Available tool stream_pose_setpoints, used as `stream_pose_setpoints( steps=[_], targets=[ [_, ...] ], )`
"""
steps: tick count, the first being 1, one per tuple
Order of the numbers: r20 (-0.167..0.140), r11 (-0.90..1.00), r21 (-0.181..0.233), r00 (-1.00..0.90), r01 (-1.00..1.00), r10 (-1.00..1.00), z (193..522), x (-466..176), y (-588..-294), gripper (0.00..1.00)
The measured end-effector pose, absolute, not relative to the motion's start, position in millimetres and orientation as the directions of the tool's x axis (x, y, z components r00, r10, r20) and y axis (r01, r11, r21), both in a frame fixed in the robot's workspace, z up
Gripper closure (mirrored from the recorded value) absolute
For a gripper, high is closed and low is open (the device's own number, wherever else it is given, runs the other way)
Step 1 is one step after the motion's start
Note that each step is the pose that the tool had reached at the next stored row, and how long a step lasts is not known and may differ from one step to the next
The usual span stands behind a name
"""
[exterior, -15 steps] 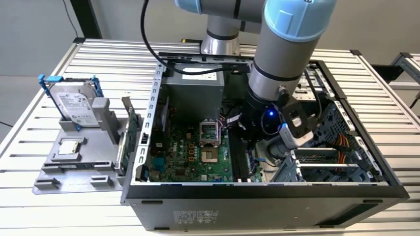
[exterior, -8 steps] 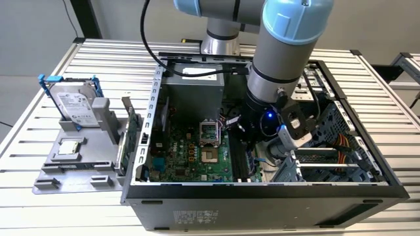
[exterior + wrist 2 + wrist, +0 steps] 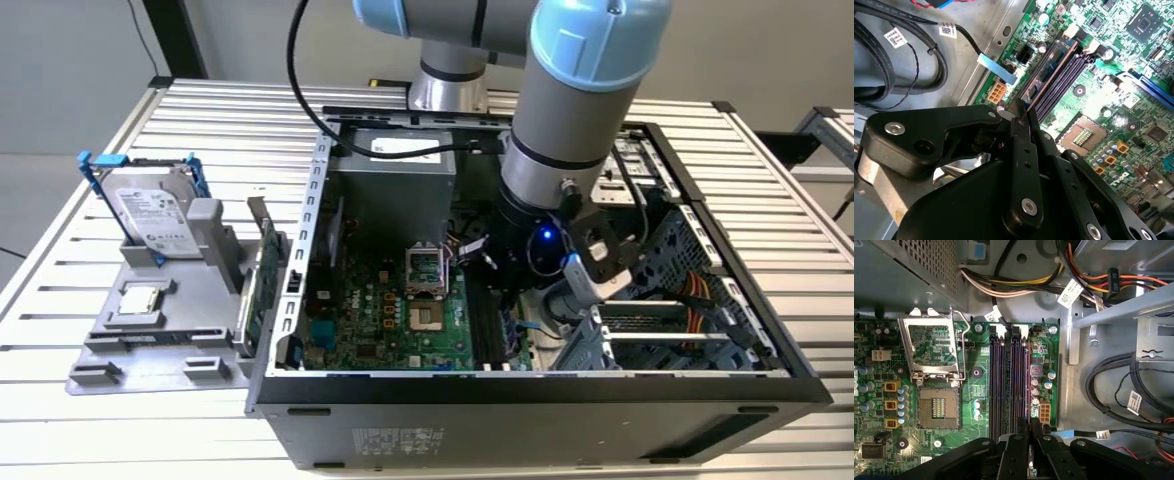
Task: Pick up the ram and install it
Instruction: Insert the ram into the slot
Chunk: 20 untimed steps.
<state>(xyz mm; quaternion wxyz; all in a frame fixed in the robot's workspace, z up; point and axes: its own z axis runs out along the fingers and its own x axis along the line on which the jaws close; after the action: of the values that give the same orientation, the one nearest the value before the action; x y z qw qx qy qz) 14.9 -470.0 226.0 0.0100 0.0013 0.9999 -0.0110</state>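
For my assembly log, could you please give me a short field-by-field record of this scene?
Location: gripper inside the open computer case
Grip: closed on the ram
Ram pose: edge-on, lined up with the outermost slot; seating cannot be told
Neighbouring slots: empty slots beside it
Processor area: CPU socket uncovered, its latch frame flipped open
Outside the case: hard drive in a blue frame, at the exterior view's left
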Motion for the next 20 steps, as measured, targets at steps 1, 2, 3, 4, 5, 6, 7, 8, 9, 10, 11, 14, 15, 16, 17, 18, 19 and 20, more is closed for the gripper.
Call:
stream_pose_setpoints(
  steps=[1,2,3,4,5,6,7,8,9,10,11,14,15,16,17,18,19,20],
  targets=[
    [-0.020,1.000,-0.022,-1.000,0.003,0.002,225.4,14.9,-469.9,1.00],
    [-0.020,1.000,-0.023,-1.000,0.003,0.002,224.9,14.9,-469.8,1.00],
    [-0.020,1.000,-0.023,-1.000,0.003,0.002,224.4,14.7,-469.5,1.00],
    [-0.020,1.000,-0.024,-1.000,0.003,0.003,224.2,14.7,-468.9,1.00],
    [-0.020,1.000,-0.024,-1.000,0.003,0.002,224.0,14.7,-468.3,1.00],
    [-0.020,1.000,-0.025,-1.000,0.003,0.002,223.8,14.8,-468.0,1.00],
    [-0.020,1.000,-0.025,-1.000,0.003,0.002,223.8,14.7,-468.0,1.00],
    [-0.020,1.000,-0.025,-1.000,0.003,0.002,223.8,14.7,-468.0,1.00],
    [-0.020,1.000,-0.025,-1.000,0.003,0.002,223.8,14.6,-468.0,1.00],
    [-0.020,1.000,-0.025,-1.000,0.003,0.002,223.8,14.6,-468.0,1.00],
    [-0.020,1.000,-0.026,-1.000,0.003,0.002,223.7,14.6,-468.0,1.00],
    [-0.020,1.000,-0.026,-1.000,0.002,0.001,223.6,14.3,-468.0,1.00],
    [-0.020,1.000,-0.026,-1.000,0.001,0.001,223.5,14.3,-468.0,1.00],
    [-0.020,1.000,-0.026,-1.000,0.001,0.000,223.3,14.2,-468.0,1.00],
    [-0.020,1.000,-0.026,-1.000,0.000,0.000,223.1,14.1,-468.0,1.00],
    [-0.020,1.000,-0.026,-1.000,0.000,0.000,223.1,14.0,-468.0,1.00],
    [-0.020,1.000,-0.026,-1.000,0.000,0.000,222.9,13.9,-468.0,1.00],
    [-0.020,1.000,-0.026,-1.000,0.000,0.000,222.4,13.7,-467.9,1.00]
  ],
)
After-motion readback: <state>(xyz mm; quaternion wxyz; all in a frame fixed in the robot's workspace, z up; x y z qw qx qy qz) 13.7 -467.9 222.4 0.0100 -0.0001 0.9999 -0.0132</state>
